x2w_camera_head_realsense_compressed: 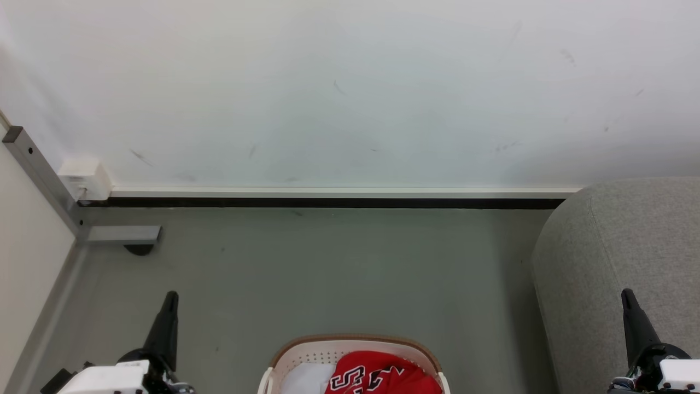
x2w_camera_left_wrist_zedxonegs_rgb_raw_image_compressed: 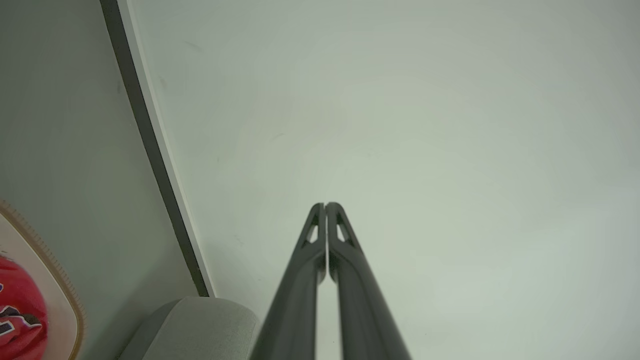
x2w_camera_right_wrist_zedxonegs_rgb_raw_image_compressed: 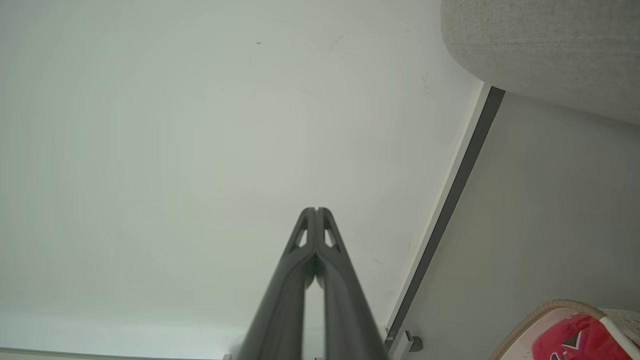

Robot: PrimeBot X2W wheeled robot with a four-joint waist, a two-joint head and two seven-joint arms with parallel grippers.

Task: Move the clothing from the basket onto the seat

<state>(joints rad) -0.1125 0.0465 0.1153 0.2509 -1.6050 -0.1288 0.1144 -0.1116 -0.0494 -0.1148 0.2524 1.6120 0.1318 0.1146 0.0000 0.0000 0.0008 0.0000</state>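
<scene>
The head view is looking down at a grey floor point(x2w_camera_head_realsense_compressed: 328, 273) meeting a pale wall point(x2w_camera_head_realsense_compressed: 350, 82). The basket point(x2w_camera_head_realsense_compressed: 355, 338) is sitting at 6 o'clock, cut off by the bottom edge. The clothing point(x2w_camera_head_realsense_compressed: 383, 375), red with outlined letters, is bunching inside it, with a white cloth point(x2w_camera_head_realsense_compressed: 306, 378) at its 9 o'clock. The seat point(x2w_camera_head_realsense_compressed: 618, 262) is filling the 4 o'clock corner, near the basket but apart from it. The left hand point(x2w_camera_head_realsense_compressed: 170, 298) is pointing up at 7 o'clock and the right hand point(x2w_camera_head_realsense_compressed: 626, 293) at 5 o'clock. Both are pressing their fingers fully together and gripping nothing. The risks appear to be these: a pinch may be gathering several layers or the white cloth, loose fabric may be catching the rim and tipping the light basket, and trailing cloth may be dragging across the floor short of the seat.
</scene>
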